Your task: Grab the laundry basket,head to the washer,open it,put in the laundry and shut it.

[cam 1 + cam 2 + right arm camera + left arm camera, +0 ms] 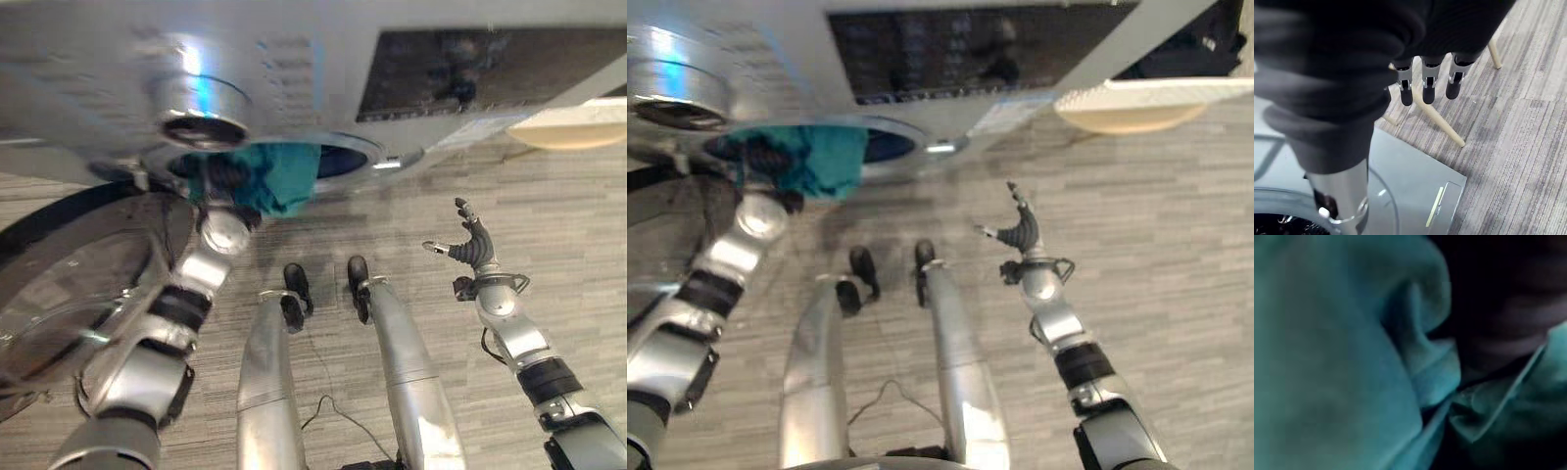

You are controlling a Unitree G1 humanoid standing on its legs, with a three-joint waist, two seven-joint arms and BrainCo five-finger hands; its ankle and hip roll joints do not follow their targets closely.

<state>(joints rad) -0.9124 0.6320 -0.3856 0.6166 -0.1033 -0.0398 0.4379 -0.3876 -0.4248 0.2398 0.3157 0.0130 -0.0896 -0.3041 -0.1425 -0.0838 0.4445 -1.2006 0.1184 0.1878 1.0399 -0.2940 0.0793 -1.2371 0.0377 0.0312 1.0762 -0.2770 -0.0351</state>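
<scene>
The silver-grey washer stands in front of me with its round opening uncovered. Its glass door is swung out to the left. A teal cloth hangs in the mouth of the opening, partly inside the drum. My left hand is at the opening, up against the cloth, and the cloth covers most of it. Folds of the teal cloth lie very close in the left wrist view. My right hand hovers open over the floor to the right, holding nothing; its fingers are straight.
A dark control panel and a silver round knob sit on the washer front. A light wooden round table stands right of the washer, with its legs on grey striped carpet.
</scene>
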